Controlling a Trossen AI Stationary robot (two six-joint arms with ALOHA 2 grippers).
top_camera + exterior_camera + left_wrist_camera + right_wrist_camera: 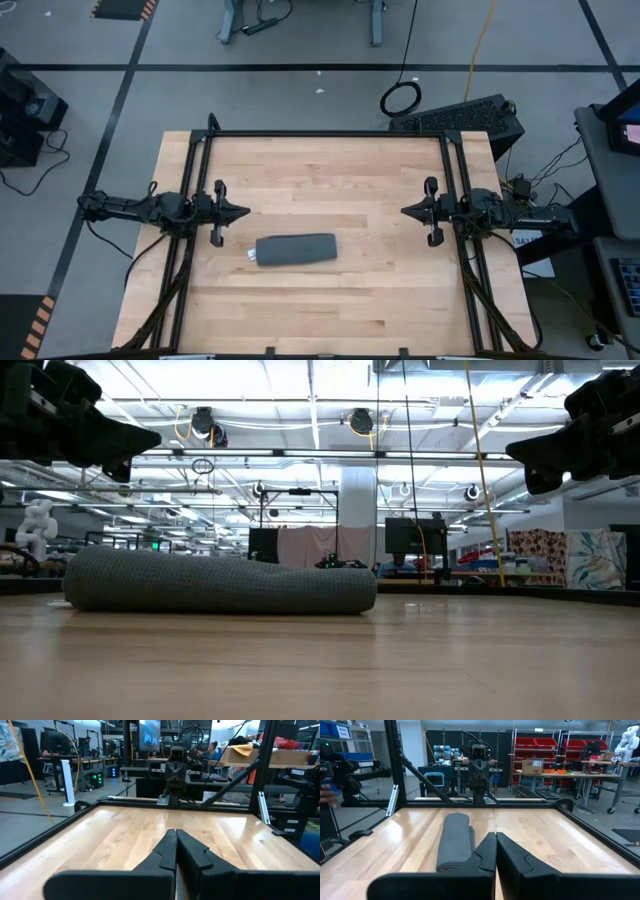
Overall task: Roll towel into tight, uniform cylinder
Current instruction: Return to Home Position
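The dark grey towel [296, 249] lies on the wooden table as a short, even cylinder [220, 582], its long side resting on the wood, a small white tag [251, 256] at its left end. It also shows in the right wrist view as a roll [456, 840]. My left gripper [246, 212] is shut and held level above the table's left side, a little beyond the roll's left end. My right gripper [403, 211] is shut and held level above the right side, well clear of the roll.
A black frame [325, 133] runs along the table's far edge and down both sides past the arm bases. Bare wood [330, 180] lies between the two grippers and in front of the roll.
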